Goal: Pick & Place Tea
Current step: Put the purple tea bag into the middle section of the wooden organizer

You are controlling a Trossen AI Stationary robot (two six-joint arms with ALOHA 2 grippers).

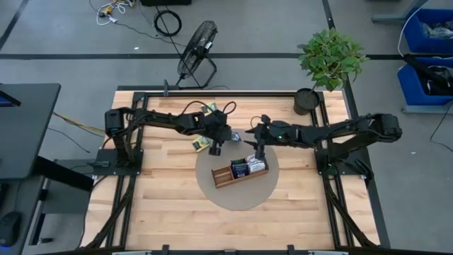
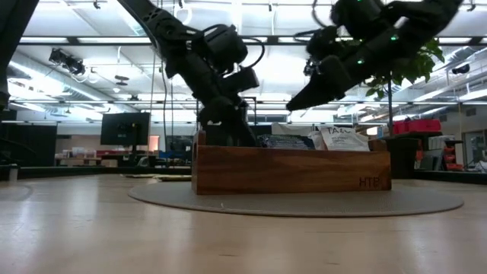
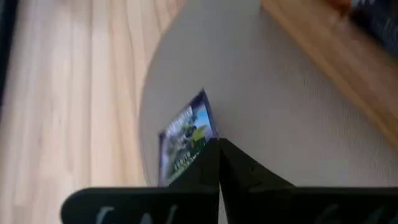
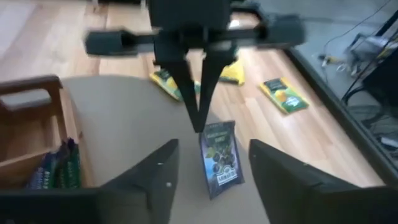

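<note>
Light wooden table (image 1: 163, 205) carries round grey mat (image 1: 237, 195); wooden tray (image 1: 239, 172) on it holds several sachets. Left gripper (image 4: 198, 118), closed, pinches dark tea sachet (image 4: 220, 157) by one corner above mat, beside tray. Right gripper (image 1: 259, 152) open near held sachet. Yellow sachets (image 4: 285, 94) on table beyond; potted plant (image 1: 327, 64) at far edge.
</note>
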